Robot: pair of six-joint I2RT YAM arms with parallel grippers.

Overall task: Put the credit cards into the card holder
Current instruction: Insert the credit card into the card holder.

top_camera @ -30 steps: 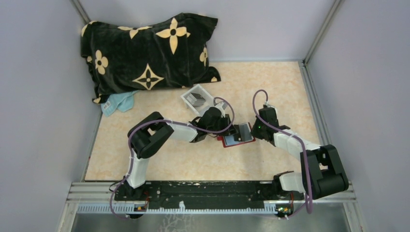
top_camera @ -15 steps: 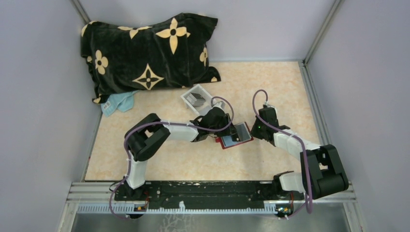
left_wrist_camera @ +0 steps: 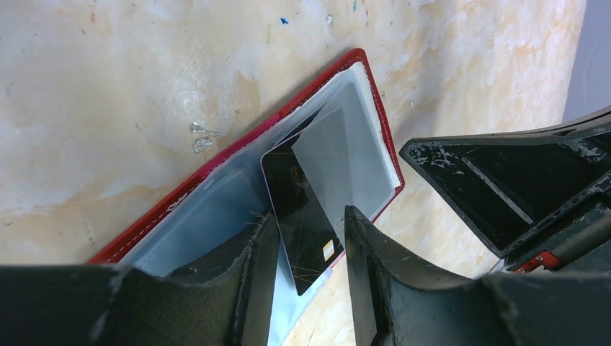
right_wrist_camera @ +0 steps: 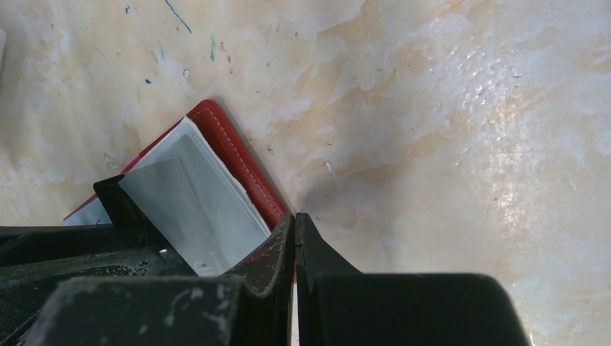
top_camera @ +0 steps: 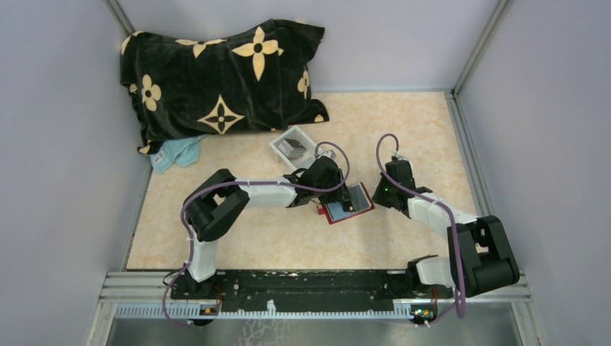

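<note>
Credit card (left_wrist_camera: 299, 209), chip showing between parted jaws, left-wrist view only

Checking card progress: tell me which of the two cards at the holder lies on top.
The silver card; it overlaps the black chip card at its corner.

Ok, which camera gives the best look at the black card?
The left wrist view: the black card lies askew on the card holder, chip showing, between the left fingers. The right wrist view catches only one dark corner; the top view shows it too small to tell.
</note>
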